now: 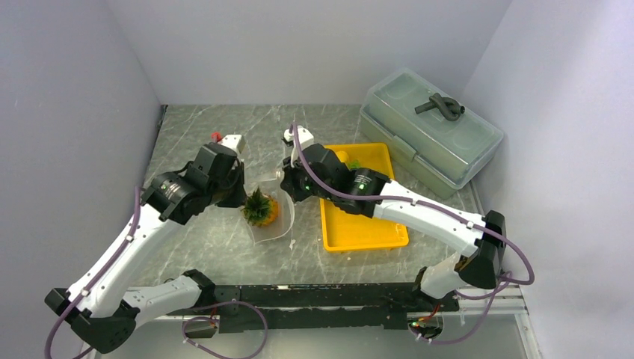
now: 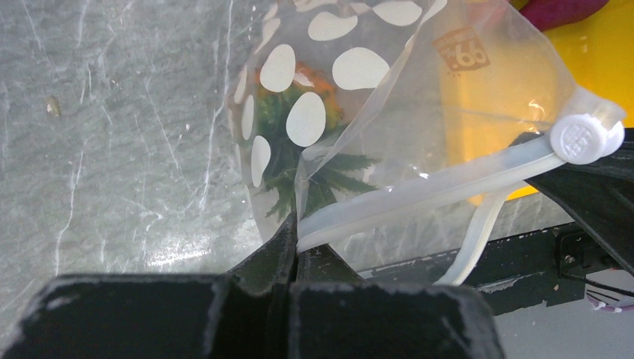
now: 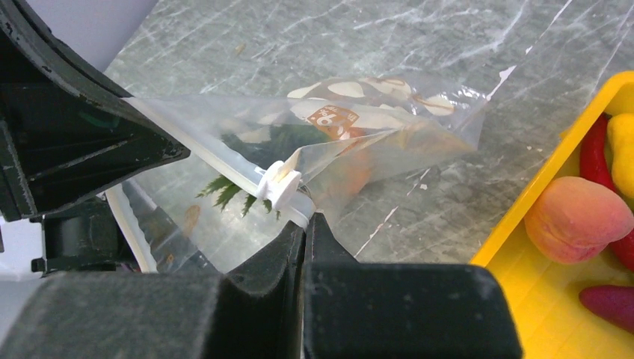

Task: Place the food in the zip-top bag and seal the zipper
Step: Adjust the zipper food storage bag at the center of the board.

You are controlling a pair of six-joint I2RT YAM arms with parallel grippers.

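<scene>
The zip-top bag (image 1: 278,218) with white dots hangs between my two grippers just above the table. The orange pineapple (image 1: 260,208) with its green crown lies inside it, and shows through the plastic in the left wrist view (image 2: 299,142). My left gripper (image 2: 299,243) is shut on one end of the zipper (image 2: 434,191). My right gripper (image 3: 304,218) is shut on the zipper's other end, beside the white slider (image 3: 280,183). The second strip (image 2: 475,239) hangs loose, so the mouth gapes. An orange round fruit (image 3: 579,221), a red chili (image 3: 594,157) and a lemon (image 3: 622,142) lie in the tray.
The yellow tray (image 1: 366,232) sits right of the bag, under my right arm. The grey-green lidded box (image 1: 430,134) stands at the back right. A small red part is fixed to my left arm. Grey walls close in the left, back and right sides.
</scene>
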